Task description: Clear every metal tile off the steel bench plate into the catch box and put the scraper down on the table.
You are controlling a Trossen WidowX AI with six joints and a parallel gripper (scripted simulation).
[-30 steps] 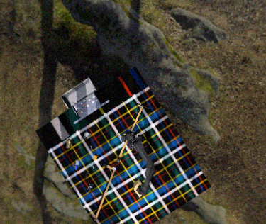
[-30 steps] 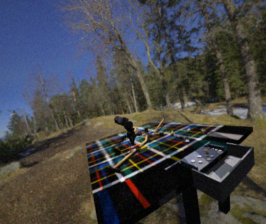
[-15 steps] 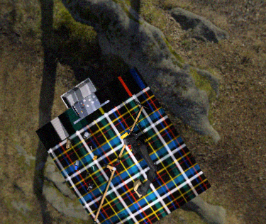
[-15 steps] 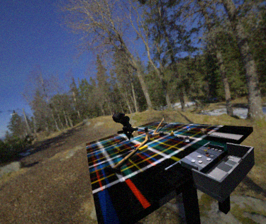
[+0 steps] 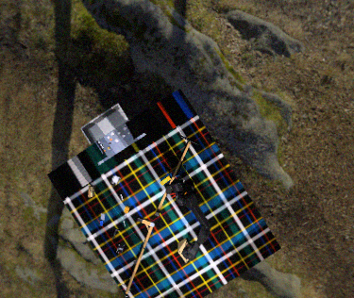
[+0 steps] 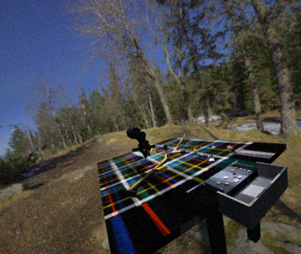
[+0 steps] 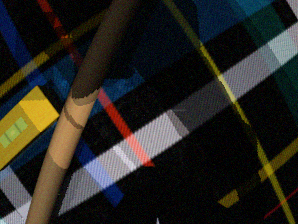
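My gripper (image 5: 173, 193) (image 6: 146, 156) is shut, with nothing visible between its fingers. It is over the middle of a long wooden-handled tool (image 5: 181, 161) (image 6: 148, 174) (image 7: 65, 130) lying on the plaid table. A second long wooden-handled tool (image 5: 140, 256) (image 6: 180, 144) with a short crosswise head lies farther from the catch box. I cannot tell which is the scraper. Several small metal tiles (image 5: 110, 140) (image 6: 225, 177) are scattered on the steel bench plate (image 5: 126, 140). The catch box (image 6: 242, 210) is at its outer end; no tiles are discernible inside. The fingertips are hidden in the wrist view.
A yellow block (image 5: 165, 180) (image 6: 161, 167) (image 7: 35, 117) lies close beside the nearer tool. A white piece (image 5: 115, 179) (image 6: 211, 158), an orange piece (image 5: 126, 209) (image 6: 194, 151) and a tan piece (image 5: 91, 190) (image 6: 230, 148) lie on the plate's side of the table. A thin pale strip (image 5: 136, 140) crosses the plate's near end.
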